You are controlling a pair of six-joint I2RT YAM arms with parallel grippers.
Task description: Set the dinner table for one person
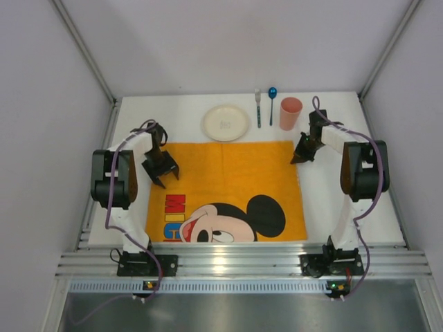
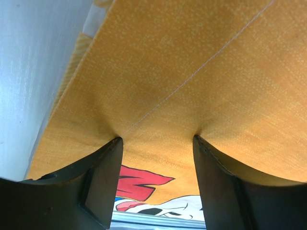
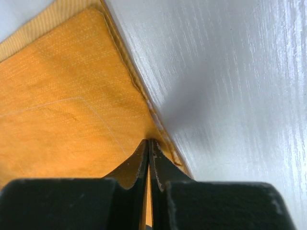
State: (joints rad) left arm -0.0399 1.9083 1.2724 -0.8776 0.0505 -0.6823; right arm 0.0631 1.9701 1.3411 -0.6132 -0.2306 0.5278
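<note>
R tool [image 3: 148, 146] closed at mat [image 3: 72, 96] edge (pink cup [image 1: 291, 113] upright).

The white dinner table [image 1: 183, 114] carries an orange Mickey Mouse mat [image 1: 228, 173] spread flat at its middle, the printed face toward the near edge. Beyond the mat on the far side lie a white plate [image 1: 225, 122], then to its right a fork [image 1: 258, 107], a blue spoon [image 1: 272, 104] and a standing pink cup [image 1: 290, 113]. The left gripper [image 1: 166, 178] hangs open over the mat's far-left part. The right gripper [image 1: 301, 158] sits at the mat's right edge near the far corner, jaws together, seemingly pinching the cloth. A ribbed aluminium rail [image 1: 242, 263] runs along the near edge.
</note>
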